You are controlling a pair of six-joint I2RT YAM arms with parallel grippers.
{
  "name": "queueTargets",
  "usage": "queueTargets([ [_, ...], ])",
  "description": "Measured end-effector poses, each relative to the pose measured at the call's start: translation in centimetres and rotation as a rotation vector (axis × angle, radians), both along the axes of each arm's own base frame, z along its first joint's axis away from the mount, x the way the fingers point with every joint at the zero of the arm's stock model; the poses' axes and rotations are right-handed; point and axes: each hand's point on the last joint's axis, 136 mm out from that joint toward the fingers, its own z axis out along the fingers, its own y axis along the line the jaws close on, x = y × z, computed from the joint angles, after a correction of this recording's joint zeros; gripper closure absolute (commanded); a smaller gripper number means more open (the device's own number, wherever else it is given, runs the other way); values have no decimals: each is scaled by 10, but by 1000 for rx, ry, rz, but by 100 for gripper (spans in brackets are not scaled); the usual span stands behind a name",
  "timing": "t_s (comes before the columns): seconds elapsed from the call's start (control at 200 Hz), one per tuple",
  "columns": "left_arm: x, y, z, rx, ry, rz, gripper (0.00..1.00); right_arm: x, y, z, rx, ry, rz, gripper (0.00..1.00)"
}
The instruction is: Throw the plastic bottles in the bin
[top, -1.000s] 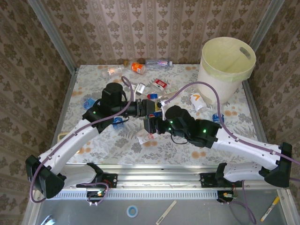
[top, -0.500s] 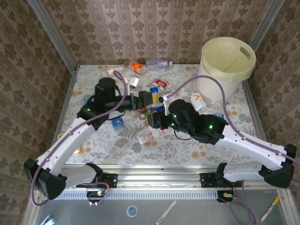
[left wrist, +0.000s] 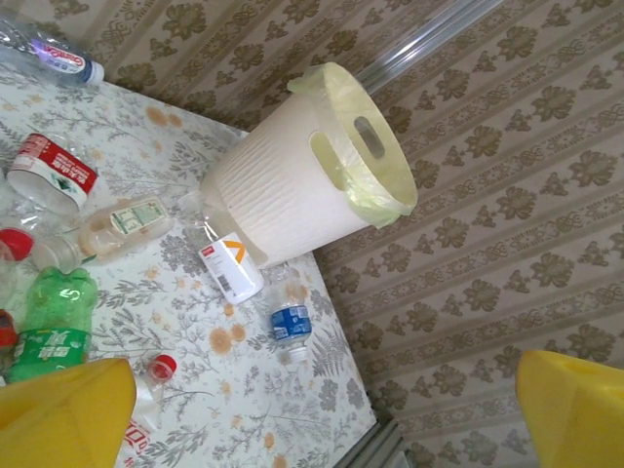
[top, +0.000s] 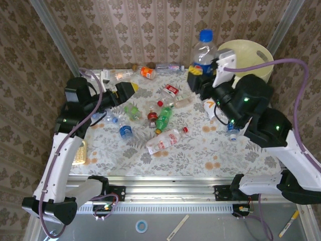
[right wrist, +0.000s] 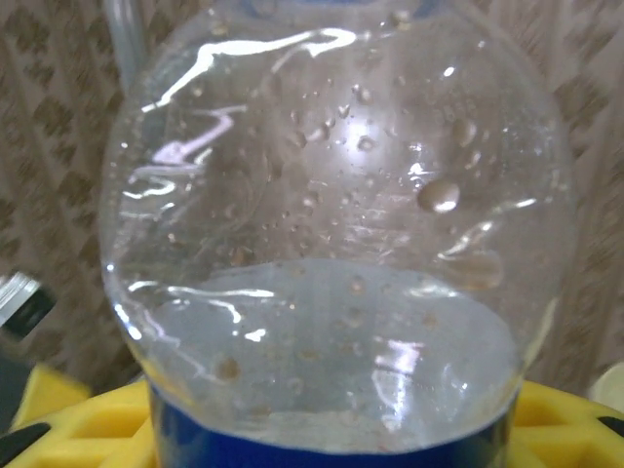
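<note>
No word or number can be read for certain. 1 sign shows: an orange chevron-like mark on the white label of a clear plastic bottle lying far right, just beside the cream-white round bin. Print on the red label of a crushed clear bottle and on the blue label of a blue-capped clear bottle is too small.
</note>
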Motion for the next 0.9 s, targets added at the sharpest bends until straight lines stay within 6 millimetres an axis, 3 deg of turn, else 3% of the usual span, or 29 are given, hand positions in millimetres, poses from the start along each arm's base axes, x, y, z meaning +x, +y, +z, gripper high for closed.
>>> queueTargets([
  [0.22, 1, 0, -10, 43, -8, 8, 0, 12, -52, 70, 6, -177, -182, 72],
  [0.32, 1, -1, -13, 57, -13, 5, 0, 27, -74, 84, 6, -197, -271, 72],
  [0.42, -1, -2, -16, 69, -12, 0, 0, 52, -97, 84, -3, -172, -365, 72],
  [0.58, -2, -3, -20, 85, -7, -5, 0, 116, -142, 51, 16, -12, -493, 69],
  [0.62, -3, -3, -22, 89, -5, -7, 0, 134, -153, 38, 35, 42, -520, 61],
  [0.685, -4, -4, -23, 95, -3, -11, 0, 160, -172, 13, 68, 140, -556, 36],
  [0.795, -5, -6, -31, 103, 13, -21, 0, 195, -196, -42, 130, 330, -598, 22],
  [0.895, -9, -9, -43, 117, 48, -35, 0, 207, -208, -88, 169, 490, -634, 10],
])
